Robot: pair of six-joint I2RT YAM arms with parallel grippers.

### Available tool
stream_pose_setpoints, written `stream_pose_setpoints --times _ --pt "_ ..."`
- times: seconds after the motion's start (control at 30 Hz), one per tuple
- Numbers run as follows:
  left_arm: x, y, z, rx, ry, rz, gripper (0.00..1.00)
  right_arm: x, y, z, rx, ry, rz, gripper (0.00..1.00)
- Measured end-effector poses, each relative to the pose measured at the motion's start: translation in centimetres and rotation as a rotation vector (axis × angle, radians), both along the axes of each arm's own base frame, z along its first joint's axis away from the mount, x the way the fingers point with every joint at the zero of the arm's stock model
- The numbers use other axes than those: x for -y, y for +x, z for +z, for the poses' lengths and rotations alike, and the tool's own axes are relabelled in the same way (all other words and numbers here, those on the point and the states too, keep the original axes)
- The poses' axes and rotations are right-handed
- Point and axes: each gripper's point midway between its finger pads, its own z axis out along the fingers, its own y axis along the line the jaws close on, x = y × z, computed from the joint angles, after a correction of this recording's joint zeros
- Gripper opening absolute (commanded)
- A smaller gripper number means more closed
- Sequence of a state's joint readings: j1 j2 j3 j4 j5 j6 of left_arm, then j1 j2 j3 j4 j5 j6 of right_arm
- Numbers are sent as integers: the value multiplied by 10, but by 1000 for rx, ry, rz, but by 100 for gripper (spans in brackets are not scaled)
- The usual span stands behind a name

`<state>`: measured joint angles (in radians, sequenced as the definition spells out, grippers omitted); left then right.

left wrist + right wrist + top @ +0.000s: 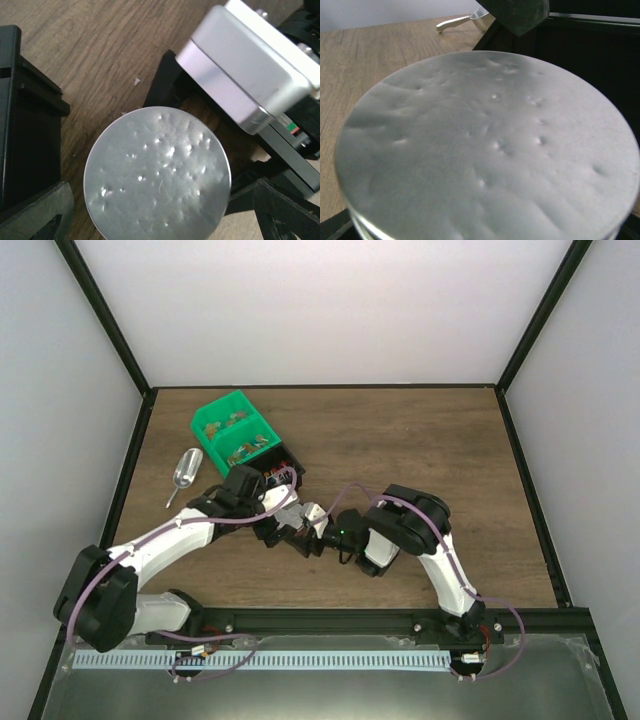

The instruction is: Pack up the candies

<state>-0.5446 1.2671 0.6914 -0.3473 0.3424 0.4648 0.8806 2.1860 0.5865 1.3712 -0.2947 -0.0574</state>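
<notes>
The candies [279, 476] show as tiny bright wrapped pieces in a black bin [284, 472] beside the green bins. A round silver tin [157, 175] with a dimpled flat face sits between both grippers at mid-table. In the right wrist view the tin [485, 145] fills almost the whole frame and hides my own fingers. My right gripper [326, 536] appears shut on the tin from the right. My left gripper [157, 215] stands open around it, its right finger [282, 210] apart from the rim. In the top view the tin shows between the grippers.
Two joined green bins [212, 424] with brown-orange pieces stand at the back left. A metal scoop [185, 471] lies left of them. The black bin [25, 115] is close behind the tin. The right wrist's silver camera [245, 65] hangs just beyond the tin.
</notes>
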Motion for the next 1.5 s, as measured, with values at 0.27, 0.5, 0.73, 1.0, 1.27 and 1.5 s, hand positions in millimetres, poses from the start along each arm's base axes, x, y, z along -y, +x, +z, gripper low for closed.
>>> stream_pose_setpoints --times 0.27,0.5,0.73,1.0,1.27,1.5 --pt "2 11 -18 -8 38 40 100 0 6 0 -8 0 -33 72" --pt "4 14 -27 -14 57 50 99 0 8 0 -7 -2 -39 73" --pt "7 16 -28 -23 53 51 100 0 8 -1 -8 -4 -39 73" --pt "9 17 -25 -25 39 59 93 0 8 -1 -9 -4 -39 73" --pt "9 16 -24 -18 45 34 80 -1 6 -1 -10 -3 -28 72" --pt "10 10 -26 -12 103 -120 79 -2 -3 -1 5 -4 24 71"
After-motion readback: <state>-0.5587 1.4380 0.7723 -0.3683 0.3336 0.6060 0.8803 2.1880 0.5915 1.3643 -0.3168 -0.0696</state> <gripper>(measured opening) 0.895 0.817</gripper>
